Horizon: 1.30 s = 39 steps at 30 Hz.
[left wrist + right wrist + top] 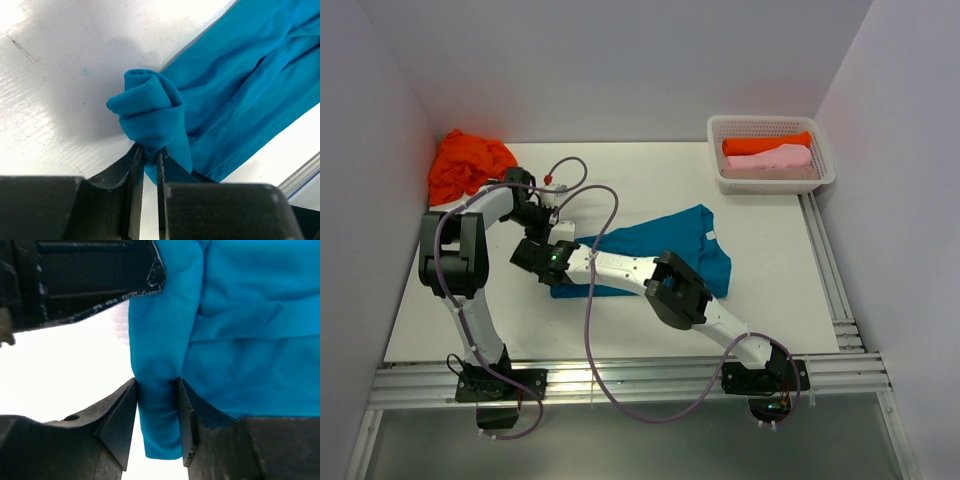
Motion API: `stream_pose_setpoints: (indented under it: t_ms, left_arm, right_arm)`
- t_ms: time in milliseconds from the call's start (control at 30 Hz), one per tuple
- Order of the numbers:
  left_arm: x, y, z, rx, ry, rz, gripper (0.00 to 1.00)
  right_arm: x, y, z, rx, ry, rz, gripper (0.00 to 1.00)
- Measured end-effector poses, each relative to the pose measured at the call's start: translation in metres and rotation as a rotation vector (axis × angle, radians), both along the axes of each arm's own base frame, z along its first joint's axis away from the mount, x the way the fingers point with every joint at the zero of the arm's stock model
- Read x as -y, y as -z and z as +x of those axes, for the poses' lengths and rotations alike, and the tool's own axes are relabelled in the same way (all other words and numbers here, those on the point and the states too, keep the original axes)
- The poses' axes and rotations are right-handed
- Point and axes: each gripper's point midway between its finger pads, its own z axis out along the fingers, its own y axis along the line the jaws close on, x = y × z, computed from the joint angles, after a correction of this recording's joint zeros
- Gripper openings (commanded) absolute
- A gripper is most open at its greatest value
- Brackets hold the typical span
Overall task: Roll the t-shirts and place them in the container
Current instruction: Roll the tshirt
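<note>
The teal-blue t-shirt (665, 250) lies folded into a long band on the white table, its left end partly rolled. My left gripper (552, 222) is shut on the rolled end of the teal shirt (150, 112), pinching the fabric between its fingertips (149, 152). My right gripper (544, 262) is closing on the near edge of the same end (156, 405), right next to the left gripper. An orange-red t-shirt (468, 163) lies crumpled at the back left. A rolled orange-red shirt (766, 143) and a rolled pale pink shirt (770, 158) lie in the basket.
A white mesh basket (824, 160) stands at the back right corner. Metal rails (830, 260) run along the right side and front edge of the table. White walls close in on three sides. The left gripper's body shows at the top of the right wrist view (85, 280).
</note>
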Motion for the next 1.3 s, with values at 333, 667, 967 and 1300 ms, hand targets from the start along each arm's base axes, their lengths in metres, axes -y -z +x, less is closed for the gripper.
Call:
stream_pose_setpoints:
  t_ms: [333,667,967,1300]
  left_arm:
    - [-0.003,-0.013,0.007,0.011,0.003,-0.002,0.45]
    - [-0.041,-0.075,0.048,0.103,0.007,-0.175,0.53]
    - [-0.035,-0.045,-0.009,-0.059,0.050,-0.300,0.54]
    - [-0.005,-0.011,-0.033,-0.147,0.083,-0.399,0.52]
  right_arm:
    - [0.001,0.005,-0.005,-0.026,-0.019,0.075,0.14]
    - [0.008,0.004,-0.008,-0.112,-0.065,0.581,0.15]
    - [0.010,-0.004,-0.013,-0.184,-0.063,0.938,0.15]
    - [0.008,-0.008,-0.020,-0.231,-0.058,1.071,0.15]
